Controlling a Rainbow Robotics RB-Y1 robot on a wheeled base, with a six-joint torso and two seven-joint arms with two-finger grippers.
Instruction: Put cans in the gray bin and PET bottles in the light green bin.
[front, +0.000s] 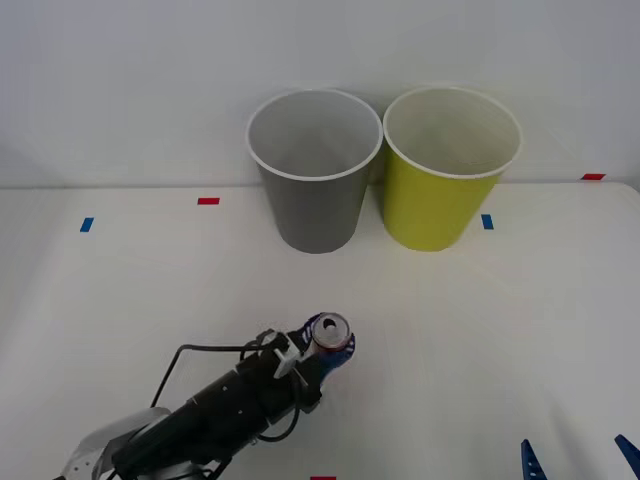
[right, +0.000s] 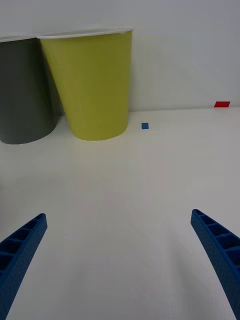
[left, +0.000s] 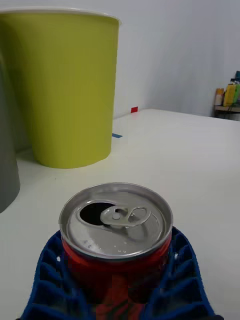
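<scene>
The left gripper (front: 330, 345) has its blue fingers (left: 47, 272) closed round the can (front: 329, 333), low over the table (front: 480, 330), top up so it can be carried. The gray bin (front: 315, 170) stands ahead, the green bin (front: 450, 170) just beside it. The right gripper (front: 578, 460) waits with fingers wide apart, holding nothing.

Right gripper (right: 120, 265) hovering over the white table (right: 130, 200), fingers (right: 22, 250) spread wide.

You are looking across the bare table toward the light green bin (right: 92, 85), which is standing upright beside the gray bin (right: 22, 90), their sides nearly touching. A blue marker (right: 145, 126) is lying just beside the green bin; a red marker (right: 222, 104) is sitting farther off.
</scene>
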